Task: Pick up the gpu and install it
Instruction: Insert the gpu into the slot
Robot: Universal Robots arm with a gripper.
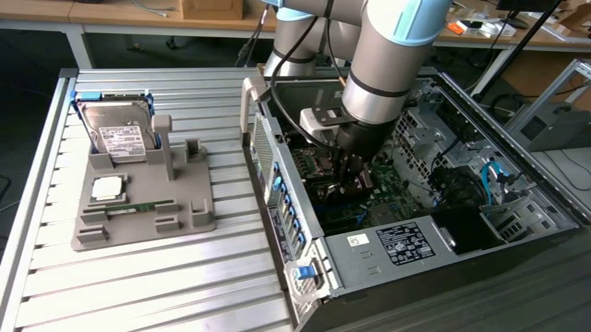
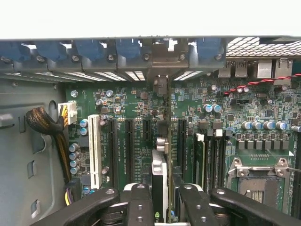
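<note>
One gpu: seen edge-on in the wrist view, held upright over the motherboard. It runs parallel to the long black slots and points toward the rear wall of the case. Whether its lower edge sits in a slot cannot be told.
Gripper: jaws roughly halfway in, clamped on the gpu.
Fingers: black, one on either side of the gpu and pressed against its faces.
Expansion slots: black, several side by side, flanking the gpu on both sides, with a white slot just beside them.
Motherboard: green, lying flat on the case floor and dotted with blue-topped capacitors. A metal-framed processor socket sits well apart from the gpu.
Cable bundle: brown sleeving, ending at a white connector at the board's edge.
Arm: gray with light-blue joint caps, reaching down from above into the case.
Computer case: lying on its side, open face up, toward the exterior view's right.
Holder: gray moulded tray on the slatted metal table, to the exterior view's left of the case.
Hard drive: silver with a white label, propped upright at the holder's far end.
Processor chip: flat in the holder, between hard drive and memory stick.
Memory stick: narrow, green, lying flat in the holder.
</note>
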